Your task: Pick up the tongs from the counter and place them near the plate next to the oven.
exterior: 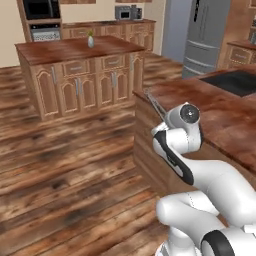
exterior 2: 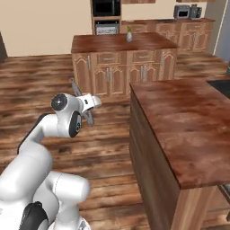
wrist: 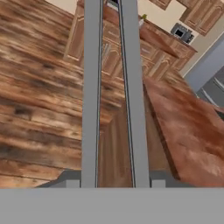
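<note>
End effector (exterior 2: 90, 108) apparently gripping tongs (wrist: 92, 96) (raised), beside counter (exterior 2: 179, 117)

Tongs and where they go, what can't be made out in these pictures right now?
- Tongs, hand view: both ends cut off by the top edge and the bottom of the picture.
- Tongs, left base view: the robot's wrist covers all but a thin tip.
- Jaws, right base view: too small to judge the grip.
- Oven, right base view: too far for detail.

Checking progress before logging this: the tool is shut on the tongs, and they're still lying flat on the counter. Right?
Not quite. The tool is shut on the tongs, but they are lifted off the counter, carried in the air above the wood floor, as the hand view shows.
</note>
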Tool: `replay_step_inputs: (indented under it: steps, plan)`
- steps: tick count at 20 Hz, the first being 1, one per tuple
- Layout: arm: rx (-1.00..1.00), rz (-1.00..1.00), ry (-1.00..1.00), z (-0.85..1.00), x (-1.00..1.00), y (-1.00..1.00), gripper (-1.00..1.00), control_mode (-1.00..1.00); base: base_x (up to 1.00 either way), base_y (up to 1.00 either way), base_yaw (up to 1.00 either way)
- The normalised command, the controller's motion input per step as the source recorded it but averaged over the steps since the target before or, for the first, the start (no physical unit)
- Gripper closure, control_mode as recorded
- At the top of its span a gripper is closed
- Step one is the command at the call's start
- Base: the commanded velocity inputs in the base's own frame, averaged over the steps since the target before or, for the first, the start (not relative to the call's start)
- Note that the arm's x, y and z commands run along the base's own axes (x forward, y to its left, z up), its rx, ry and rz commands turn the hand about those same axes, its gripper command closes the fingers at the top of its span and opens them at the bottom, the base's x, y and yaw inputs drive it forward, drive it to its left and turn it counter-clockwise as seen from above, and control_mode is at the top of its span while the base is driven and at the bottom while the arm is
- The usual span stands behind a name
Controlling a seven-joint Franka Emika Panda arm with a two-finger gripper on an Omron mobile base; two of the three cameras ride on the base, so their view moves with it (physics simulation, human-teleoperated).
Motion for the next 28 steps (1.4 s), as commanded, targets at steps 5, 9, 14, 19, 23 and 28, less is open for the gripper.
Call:
replay_step_inputs:
  steps: [5, 9, 14, 19, 23, 28]
  plan:
    - [0.00, 0.00, 0.00, 0.00, 0.00, 0.00, 1.00, 1.00, 1.00, 0.44, -0.36]
    - [0.00, 0.00, 0.00, 0.00, 0.00, 0.00, 1.00, 1.00, 1.00, 0.73, -0.37]
    - [0.00, 0.00, 0.00, 0.00, 0.00, 0.00, 1.00, 1.00, 1.00, 0.80, -0.36]
    - [0.00, 0.00, 0.00, 0.00, 0.00, 0.00, 1.00, 1.00, 1.00, 0.86, -0.36]
    - [0.00, 0.00, 0.00, 0.00, 0.00, 0.00, 1.00, 1.00, 1.00, 0.98, -0.33]
    - [0.00, 0.00, 0.00, 0.00, 0.00, 0.00, 1.00, 1.00, 1.00, 0.97, -0.34]
